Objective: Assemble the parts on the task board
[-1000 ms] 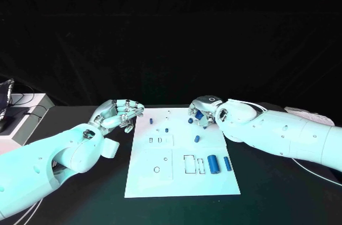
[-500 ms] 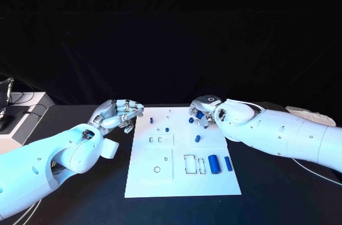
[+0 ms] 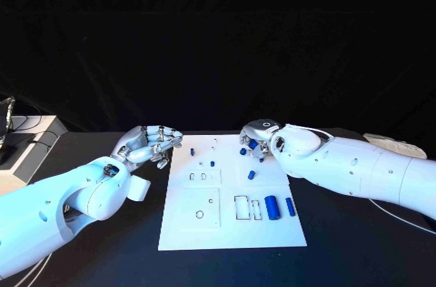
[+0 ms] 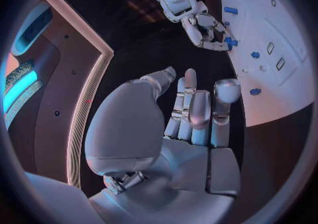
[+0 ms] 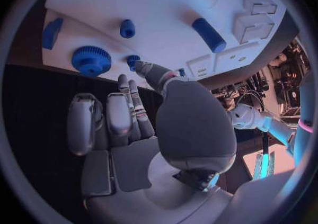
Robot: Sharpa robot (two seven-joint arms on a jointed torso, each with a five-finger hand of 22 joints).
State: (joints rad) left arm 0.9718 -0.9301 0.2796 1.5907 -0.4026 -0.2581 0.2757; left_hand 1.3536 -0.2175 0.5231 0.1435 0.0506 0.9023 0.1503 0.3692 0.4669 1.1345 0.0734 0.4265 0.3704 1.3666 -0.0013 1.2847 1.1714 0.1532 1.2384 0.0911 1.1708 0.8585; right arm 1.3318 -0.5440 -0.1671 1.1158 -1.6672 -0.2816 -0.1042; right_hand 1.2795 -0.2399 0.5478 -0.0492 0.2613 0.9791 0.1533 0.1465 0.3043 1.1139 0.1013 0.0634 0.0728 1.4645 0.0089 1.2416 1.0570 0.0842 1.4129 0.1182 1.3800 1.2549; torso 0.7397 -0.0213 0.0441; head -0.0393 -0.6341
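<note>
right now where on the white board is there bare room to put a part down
The near end of the task board, below the large blue cylinder and the rectangular slots, is bare. So is the strip along its left edge beside the left hand. The far right corner is crowded: the right hand sits among small blue parts there.

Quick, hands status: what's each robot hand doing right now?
Left robot hand: fingers curled in, holding nothing.
Right robot hand: over the board's far edge; grip cannot be told.
</note>
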